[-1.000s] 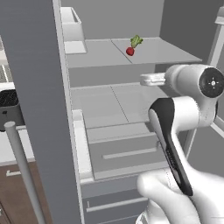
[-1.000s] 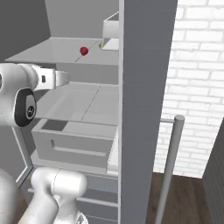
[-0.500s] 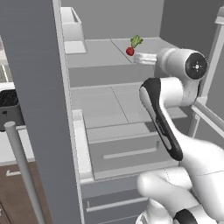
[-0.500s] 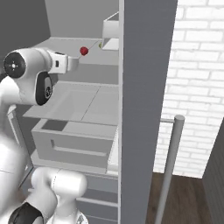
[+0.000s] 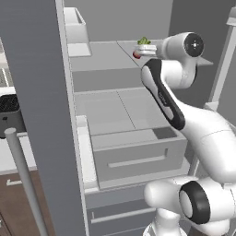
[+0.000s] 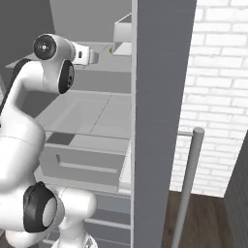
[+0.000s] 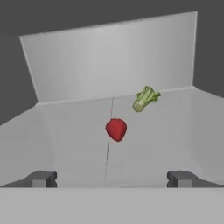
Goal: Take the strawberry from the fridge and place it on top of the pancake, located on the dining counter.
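The fridge (image 5: pixel 37 92) stands open, its grey door at the near left. On its upper shelf (image 7: pixel 65 140) lies the small red strawberry (image 7: pixel 116 129), straight ahead of my gripper (image 7: pixel 112 178) and a short way beyond the tips. The two dark fingertips (image 7: pixel 41 178) stand wide apart with nothing between them, so the gripper is open. From the left base view, the hand (image 5: pixel 146 50) reaches over the shelf's front edge and half hides the strawberry (image 5: pixel 136 55). The right base view has the hand (image 6: pixel 85 54) level with that shelf. The pancake and the dining counter are out of view.
A pale green leafy vegetable (image 7: pixel 145 99) lies just behind and right of the berry. A white bin (image 5: pixel 76 25) sits at the shelf's left end. Below are a second shelf and a pulled-out drawer (image 5: pixel 138 154). The other door (image 6: pixel 160 97) and its bar handle (image 6: pixel 189 179) stand close on the right.
The arm has lifted the hand from the middle shelf's height up to the top shelf and pushed it in toward the strawberry. The jaws stayed open.
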